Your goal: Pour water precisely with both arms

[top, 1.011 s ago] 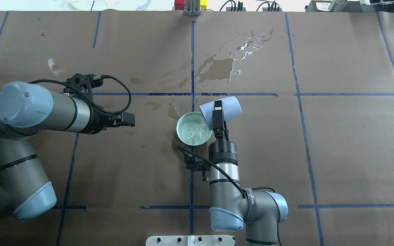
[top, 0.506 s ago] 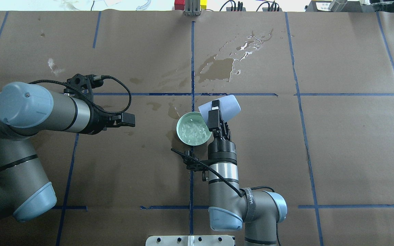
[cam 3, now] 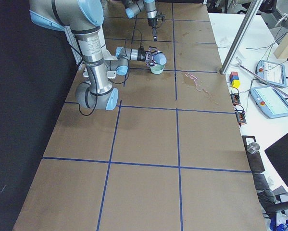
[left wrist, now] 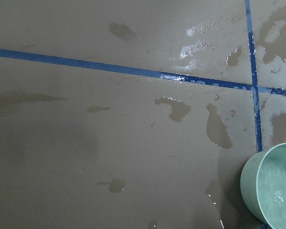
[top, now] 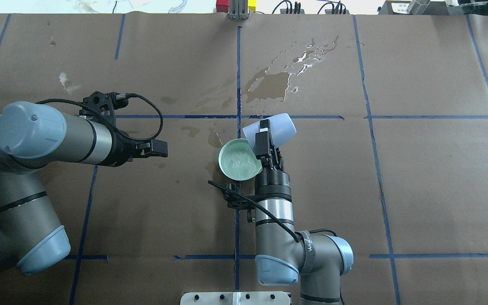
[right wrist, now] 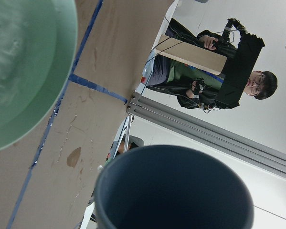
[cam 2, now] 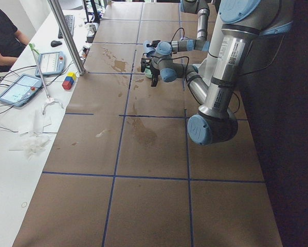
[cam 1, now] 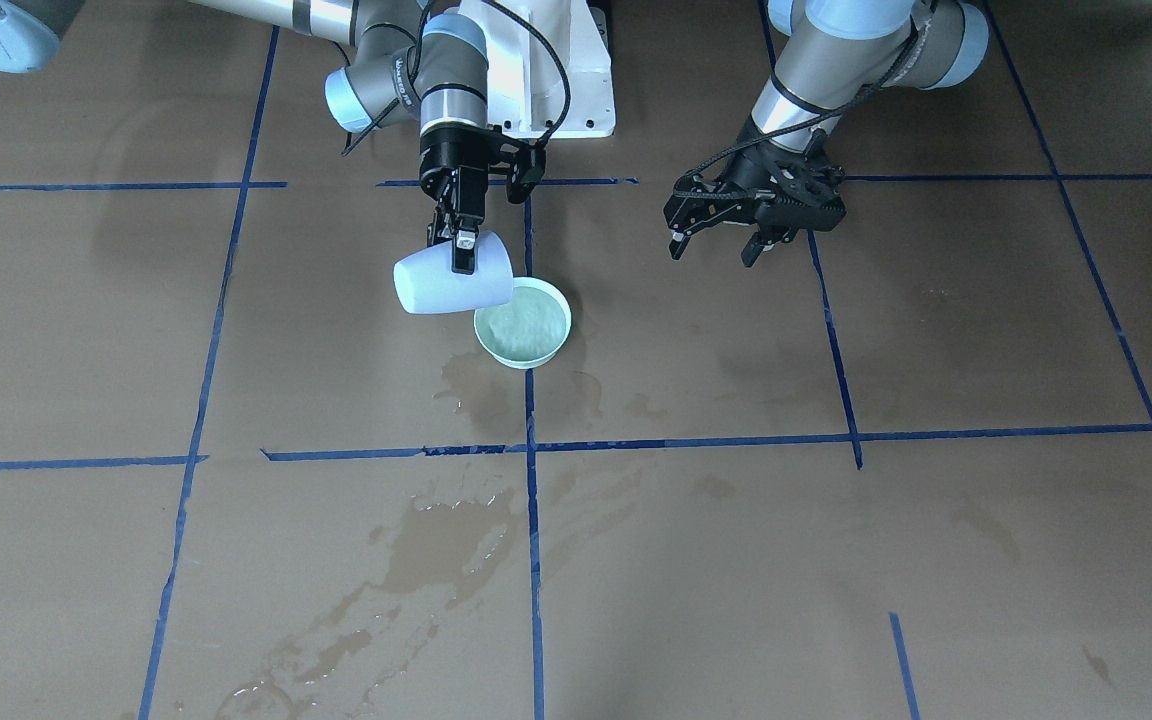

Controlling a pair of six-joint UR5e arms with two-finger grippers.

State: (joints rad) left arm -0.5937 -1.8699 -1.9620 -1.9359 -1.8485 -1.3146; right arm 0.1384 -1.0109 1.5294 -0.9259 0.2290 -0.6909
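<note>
No stream now from tipped pale blue cup (top: pixel 277 128), centre frame; water (top: pixel 236 161) in green bowl (top: pixel 223 163) calmer: pour likely done. Right gripper (top: pixel 263 140) pinching cup, left gripper (cam 1: pixel 711 245) spread.

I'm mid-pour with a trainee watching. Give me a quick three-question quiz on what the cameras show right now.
1. True or false: the left gripper holds the cup.
2. The cup is: A held upright; B tilted over the bowl; C lying inside the bowl.
3. Fill in: the water sits in the ____.
Key: 1 false, the right gripper holds it, and the left gripper is open and empty; 2 B; 3 bowl.
</note>
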